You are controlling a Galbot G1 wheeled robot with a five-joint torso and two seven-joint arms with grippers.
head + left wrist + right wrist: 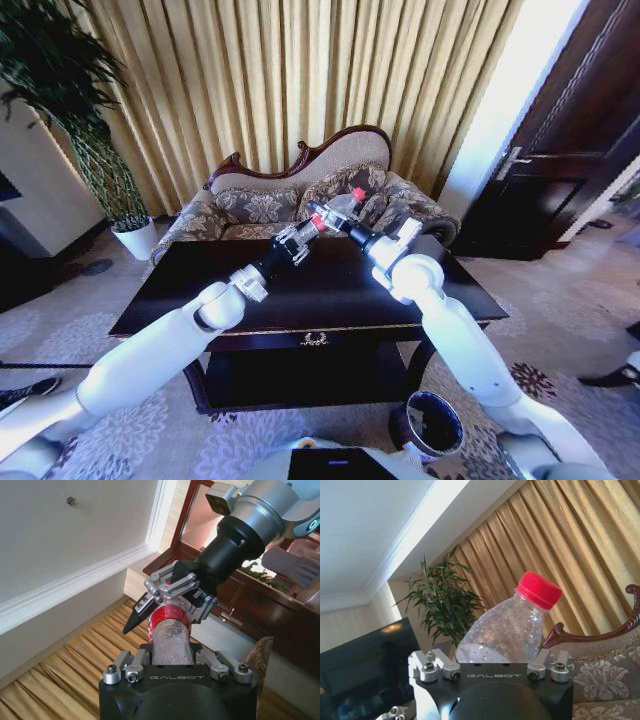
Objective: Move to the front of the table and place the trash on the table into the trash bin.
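- Fingers (159, 582) of right gripper (172, 587) closing on bottle (171, 630) at red label, frame centre.
- Left gripper (300, 238) clamped on same bottle, above table (200, 290).
- Trash bin (430, 425) lower right.

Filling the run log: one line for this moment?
left gripper: shut on bottle | right gripper: closing on bottle | above table

One bottle (342, 207), one table (330, 290), one trash bin (430, 425), two grippers: left (312, 226), right (330, 218).
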